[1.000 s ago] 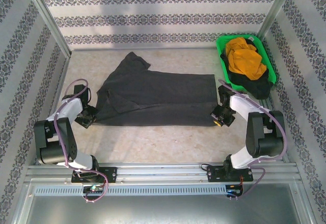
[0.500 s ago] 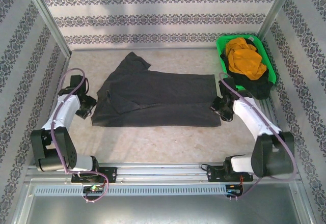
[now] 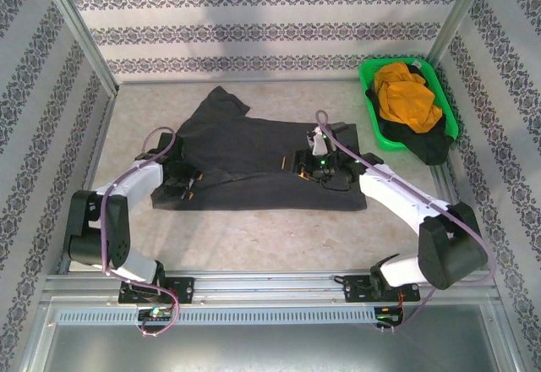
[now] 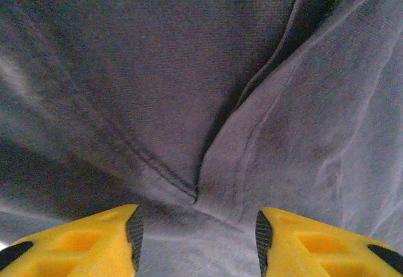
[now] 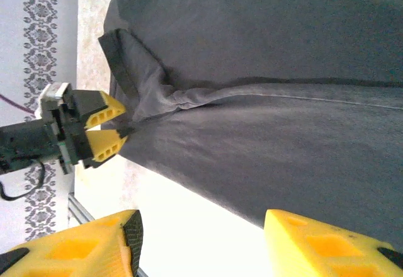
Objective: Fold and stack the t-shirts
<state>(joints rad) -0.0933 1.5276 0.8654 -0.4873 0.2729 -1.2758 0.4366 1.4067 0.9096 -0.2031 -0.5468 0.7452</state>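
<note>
Beige speckled tabletop (image 3: 254, 232) nearest us, and both white arms reach out over it onto the cloth. Left gripper (image 3: 189, 184) is down low over the near-left part of the dark charcoal grey t-shirt (image 3: 254, 165). Its yellow fingers (image 4: 75, 242) are parted about halfway, right above a stitched seam where two folds meet. Cloth lies under the gap, and nothing is pinched. Seen from the right wrist, that left gripper (image 5: 123, 127) sits right at the shirt's (image 5: 264, 69) left edge. Right gripper (image 3: 292, 163) hangs over the middle of the same shirt, pointing left. In its own wrist view the right gripper (image 5: 201, 242) is also parted about halfway and grips nothing, with grey fabric spread out ahead of it. The grey shirt lies flat mid-table, one sleeve poking toward the far wall. Far right, a bright green plastic basket (image 3: 365, 93) holds a crumpled mustard orange t-shirt (image 3: 406, 97). A black t-shirt (image 3: 427, 144) lies beneath it, spilling over the near rim.
</note>
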